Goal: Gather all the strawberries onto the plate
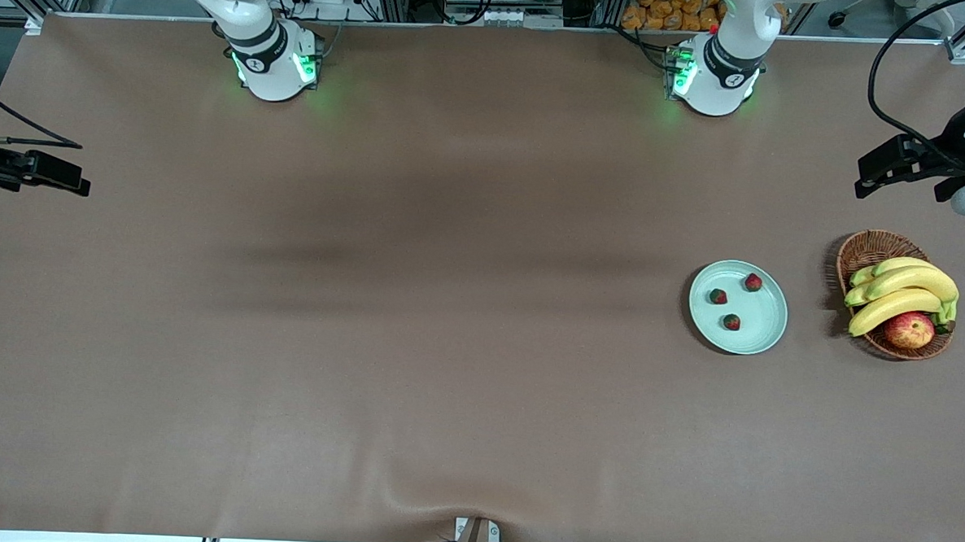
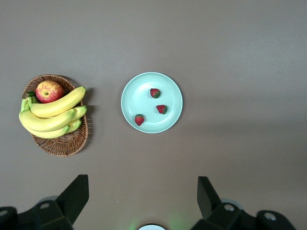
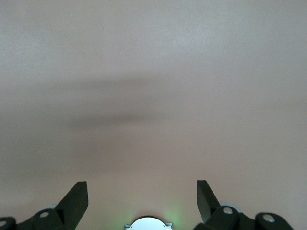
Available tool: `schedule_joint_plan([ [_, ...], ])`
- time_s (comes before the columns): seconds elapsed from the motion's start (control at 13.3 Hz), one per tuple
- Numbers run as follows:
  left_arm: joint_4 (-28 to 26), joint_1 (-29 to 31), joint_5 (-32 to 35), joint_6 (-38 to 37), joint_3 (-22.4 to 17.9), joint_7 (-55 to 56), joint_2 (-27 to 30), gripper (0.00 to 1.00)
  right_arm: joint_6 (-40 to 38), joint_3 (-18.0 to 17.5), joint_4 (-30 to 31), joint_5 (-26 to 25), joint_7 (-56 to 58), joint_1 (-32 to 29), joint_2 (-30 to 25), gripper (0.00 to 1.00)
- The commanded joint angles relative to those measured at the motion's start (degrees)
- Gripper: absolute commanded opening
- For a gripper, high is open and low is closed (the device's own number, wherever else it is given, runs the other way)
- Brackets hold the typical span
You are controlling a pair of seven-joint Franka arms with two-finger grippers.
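Observation:
Three strawberries lie in the pale mint-green plate toward the left arm's end of the table. In the left wrist view the plate holds the same berries. My left gripper is open and empty, held high over the table's left-arm end, apart from the plate. My right gripper is open and empty, held high over bare table at the right arm's end.
A brown wicker basket stands beside the plate, closer to the table's left-arm end. It holds bananas and a red-yellow apple. The left wrist view shows the basket too. Brown cloth covers the table.

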State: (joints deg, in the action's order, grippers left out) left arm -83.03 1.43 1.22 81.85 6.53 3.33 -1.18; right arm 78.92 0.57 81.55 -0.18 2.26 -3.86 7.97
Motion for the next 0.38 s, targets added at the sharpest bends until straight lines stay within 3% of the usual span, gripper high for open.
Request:
schedule_joint_plan([
  [0.0, -1.6, -0.8, -1.3, -1.3, -1.0, -0.1, 2.1, 1.0, -0.3, -0.5, -0.3, -0.7, -0.5, -0.5, -0.2, 1.0],
  [0.3, -1.7, -1.0, -1.4, -1.8, -1.0, -0.1, 2.5, 1.0, -0.3, -0.5, -0.3, -0.6, -0.5, -0.6, -0.2, 1.0],
])
